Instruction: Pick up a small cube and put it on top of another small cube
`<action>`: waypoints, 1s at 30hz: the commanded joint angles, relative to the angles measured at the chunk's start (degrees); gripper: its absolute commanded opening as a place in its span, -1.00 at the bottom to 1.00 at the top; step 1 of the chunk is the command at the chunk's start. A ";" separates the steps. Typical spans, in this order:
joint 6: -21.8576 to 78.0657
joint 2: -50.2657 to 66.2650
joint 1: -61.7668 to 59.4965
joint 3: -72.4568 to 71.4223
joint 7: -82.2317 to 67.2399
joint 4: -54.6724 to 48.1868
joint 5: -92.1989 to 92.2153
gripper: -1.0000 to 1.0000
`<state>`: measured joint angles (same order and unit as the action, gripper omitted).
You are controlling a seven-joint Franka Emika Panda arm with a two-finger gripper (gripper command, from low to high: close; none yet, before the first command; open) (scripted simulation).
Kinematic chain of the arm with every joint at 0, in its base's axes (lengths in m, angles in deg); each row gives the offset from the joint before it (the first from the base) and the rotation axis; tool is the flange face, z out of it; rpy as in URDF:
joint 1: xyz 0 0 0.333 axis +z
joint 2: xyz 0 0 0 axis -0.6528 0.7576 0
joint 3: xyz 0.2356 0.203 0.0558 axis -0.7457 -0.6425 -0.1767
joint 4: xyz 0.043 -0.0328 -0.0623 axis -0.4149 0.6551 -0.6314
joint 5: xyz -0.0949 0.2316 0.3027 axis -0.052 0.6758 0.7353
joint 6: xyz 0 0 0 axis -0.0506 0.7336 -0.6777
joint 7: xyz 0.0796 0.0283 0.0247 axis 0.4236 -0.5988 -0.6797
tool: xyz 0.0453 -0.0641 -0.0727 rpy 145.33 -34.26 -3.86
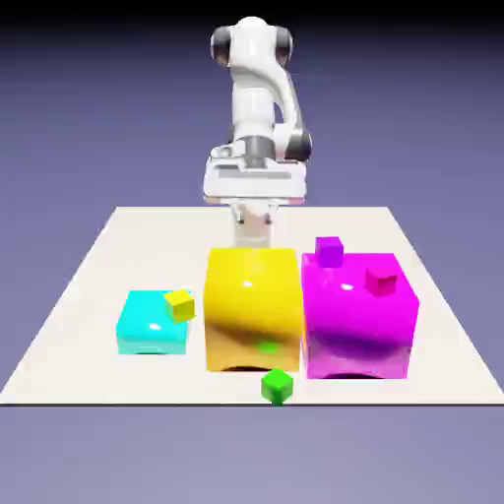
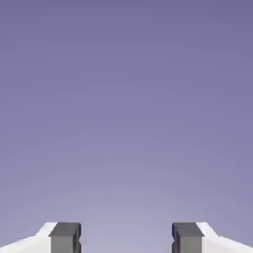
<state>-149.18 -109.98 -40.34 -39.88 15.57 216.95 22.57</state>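
The small green cube [image 1: 277, 385] is being displayed at the lower middle of the exterior view, resting on the table [image 1: 79, 295] near its front edge, just in front of the large yellow block [image 1: 252, 307]. A green reflection of it is being shown on the lower front face of that block. Nothing is touching the cube.

The large yellow block is being flanked by a large magenta block [image 1: 359, 315] on the frame's right and a lower cyan block [image 1: 151, 323] on the frame's left. A small yellow cube [image 1: 180, 305] is being carried, tilted, at the upper right corner of the cyan block. A small pink-red cube [image 1: 380, 280] is being carried on top of the magenta block, and a small purple cube [image 1: 329, 251] is being shown at that block's upper left rear edge.

The arm [image 1: 258, 94] is being shown upright at the top middle of the frame, with the hand [image 1: 253, 224] hanging behind the yellow block, well apart from the green cube.

In the hand view, the hand [image 2: 126, 238] is being held wide apart and empty; only the plain backdrop is being seen between the two grey fingertips [image 2: 64, 237].
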 commanded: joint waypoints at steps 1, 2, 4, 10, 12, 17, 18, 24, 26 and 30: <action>2.25 2.08 -0.23 0.03 0.64 -1.97 0.77 0.00; 4.50 4.16 -0.47 0.05 1.28 -3.93 1.54 0.00; 9.00 8.31 -0.93 0.10 2.55 -7.86 3.08 0.00; 22.50 20.77 -2.33 0.25 6.38 -19.65 7.69 0.00; 27.00 24.92 -2.80 0.30 7.65 -23.58 9.23 0.00; 38.24 35.30 -3.96 0.43 10.84 -33.41 13.07 0.00; 40.49 37.38 -4.19 0.46 11.48 -35.37 13.84 0.00; 53.99 49.84 -5.59 0.61 15.31 -47.16 18.45 0.00; 58.49 53.99 -6.06 0.66 16.58 -51.09 19.99 0.00; 67.49 62.30 -6.99 0.76 19.13 -58.95 23.07 0.00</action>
<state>-81.70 -47.68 -47.33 -39.11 34.70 158.00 45.63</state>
